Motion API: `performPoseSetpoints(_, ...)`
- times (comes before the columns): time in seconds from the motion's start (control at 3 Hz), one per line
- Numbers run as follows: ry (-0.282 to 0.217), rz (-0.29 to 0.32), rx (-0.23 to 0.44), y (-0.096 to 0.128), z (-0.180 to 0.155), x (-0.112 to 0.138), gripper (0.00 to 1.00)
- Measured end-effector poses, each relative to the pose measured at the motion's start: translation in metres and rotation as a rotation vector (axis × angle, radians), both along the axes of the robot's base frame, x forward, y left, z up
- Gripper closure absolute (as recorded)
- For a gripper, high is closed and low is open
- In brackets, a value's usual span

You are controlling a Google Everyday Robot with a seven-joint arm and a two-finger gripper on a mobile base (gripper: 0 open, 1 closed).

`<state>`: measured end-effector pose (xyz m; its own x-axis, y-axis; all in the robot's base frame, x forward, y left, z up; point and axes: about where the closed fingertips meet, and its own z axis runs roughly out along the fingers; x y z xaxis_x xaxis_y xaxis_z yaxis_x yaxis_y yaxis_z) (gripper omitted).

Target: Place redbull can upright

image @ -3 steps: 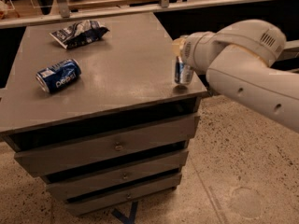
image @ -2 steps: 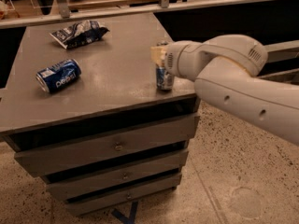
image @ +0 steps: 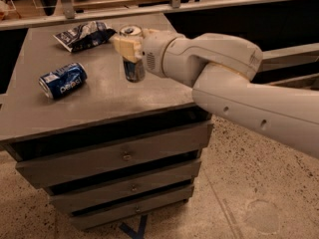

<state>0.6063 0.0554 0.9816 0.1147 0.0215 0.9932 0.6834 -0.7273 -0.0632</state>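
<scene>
The redbull can, slim and silver with blue patches, hangs upright above the middle of the grey table top. Its base looks to be clear of the surface. My gripper is shut around the can's upper half, reaching in from the right on the white arm. The can's open silver top shows above the fingers.
A fatter blue Pepsi can lies on its side at the table's left. A dark crumpled snack bag lies at the back. The table has drawers below. A railing runs behind it.
The gripper has carried the redbull can leftward from the table's right front edge to above the middle of the top, keeping it upright.
</scene>
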Motion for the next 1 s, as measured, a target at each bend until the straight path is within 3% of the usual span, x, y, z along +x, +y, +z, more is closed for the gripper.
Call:
performPoseSetpoints(0.33,-0.053,0.110,0.078,0.007,0.035,-0.001,1.00)
performPoseSetpoints(1.0,-0.160,0.315,0.143,0.013,0.070,-0.008,1.00)
